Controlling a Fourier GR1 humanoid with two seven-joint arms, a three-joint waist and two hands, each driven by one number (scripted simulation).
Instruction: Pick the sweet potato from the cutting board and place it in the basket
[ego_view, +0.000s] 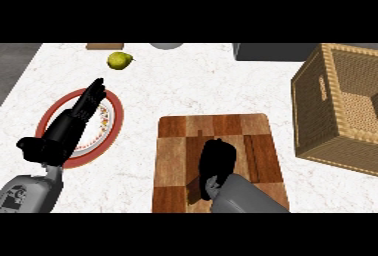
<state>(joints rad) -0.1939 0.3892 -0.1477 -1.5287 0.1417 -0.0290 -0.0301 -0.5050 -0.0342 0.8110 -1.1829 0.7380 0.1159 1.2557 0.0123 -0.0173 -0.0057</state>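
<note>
- On the wooden cutting board (177, 165), low in the head view, I see my right hand (218, 159) pointing down onto the board's middle strip; the grey right forearm (247, 196) enters from the bottom edge.
- Right hand fingers: bunched downward into one dark mass. I cannot tell whether they are clenched or wrapped around anything.
- Sweet potato: I can just make it out. It lies on the board, the right hand partly covers it; some of it shows beside the hand.
- Wicker basket (317, 127) sits at the right edge of the view, just beside the board, tilted, its open inside facing up and to the right.
- Left hand (81, 112) rests over a white plate with a red rim (55, 107), well left of the board; fingers straight and released, holding nothing.
- Green-yellow fruit (119, 60), pear-like, lies on the white marbled counter (199, 85) above the plate, apart from both hands.
- Along the counter's far edge I note a grey round object (167, 45), a dark block (269, 51) and a brown piece (104, 46), each partly cut off.
</note>
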